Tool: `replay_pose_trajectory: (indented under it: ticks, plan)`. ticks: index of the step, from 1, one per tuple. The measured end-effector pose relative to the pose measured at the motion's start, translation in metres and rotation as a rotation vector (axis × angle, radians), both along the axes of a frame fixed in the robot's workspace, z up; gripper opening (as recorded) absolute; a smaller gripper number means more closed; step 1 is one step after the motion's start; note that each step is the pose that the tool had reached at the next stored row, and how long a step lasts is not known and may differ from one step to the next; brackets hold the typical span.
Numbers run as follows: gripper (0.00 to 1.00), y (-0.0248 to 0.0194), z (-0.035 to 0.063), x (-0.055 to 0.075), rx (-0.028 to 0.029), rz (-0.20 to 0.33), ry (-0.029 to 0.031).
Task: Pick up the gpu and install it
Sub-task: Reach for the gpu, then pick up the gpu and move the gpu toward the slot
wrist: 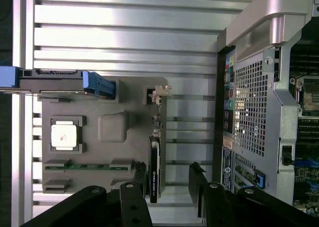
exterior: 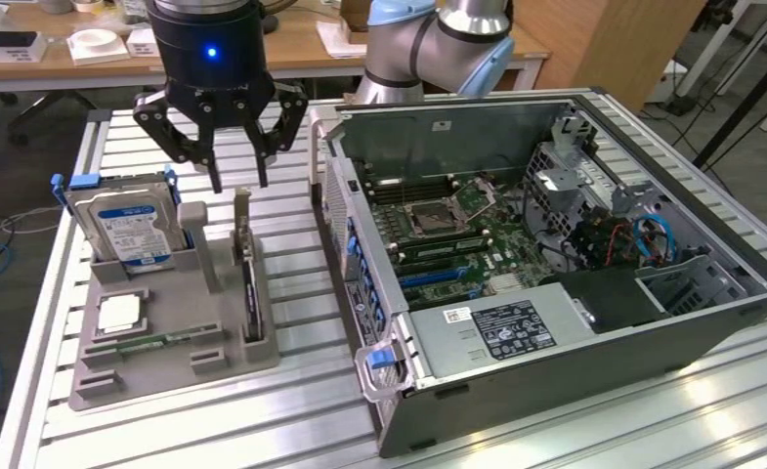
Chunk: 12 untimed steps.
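The gpu (exterior: 251, 293) is a thin black card standing on edge in a slot of the grey parts holder (exterior: 227, 366), its silver bracket (exterior: 242, 210) at the far end. My gripper (exterior: 238, 183) hangs just above that bracket end, open, with nothing between its fingers. In the wrist view the gpu (wrist: 155, 170) runs edge-on between the two black fingers (wrist: 141, 179), and the gripper (wrist: 169, 183) straddles the card without touching it. The open computer case (exterior: 696, 322) lies to the exterior view's right, its motherboard (exterior: 455, 244) exposed.
The holder also carries a hard drive (exterior: 128, 230) with a blue-white label, a square processor (exterior: 120, 313) and a green memory stick (exterior: 161, 342). The case wall (wrist: 259, 112) stands close beside the holder. All rests on a slatted aluminium table (exterior: 292, 430).
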<state>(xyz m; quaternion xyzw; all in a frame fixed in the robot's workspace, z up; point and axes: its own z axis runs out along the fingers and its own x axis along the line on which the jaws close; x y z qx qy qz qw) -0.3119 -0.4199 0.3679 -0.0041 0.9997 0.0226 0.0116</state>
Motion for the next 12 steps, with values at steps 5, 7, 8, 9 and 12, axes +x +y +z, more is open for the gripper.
replay_pose_trajectory:
  ticks: [5,7,8,9,12]
  plan:
    - [0.6,0.0,0.0,0.0,0.0,0.0,0.0]
    - [0.6,0.0,0.0,0.0,0.0,0.0,0.0]
    - [0.6,0.0,0.0,0.0,0.0,0.0,0.0]
    - [0.6,0.0,0.0,0.0,0.0,0.0,0.0]
    - [0.6,0.0,0.0,0.0,0.0,0.0,0.0]
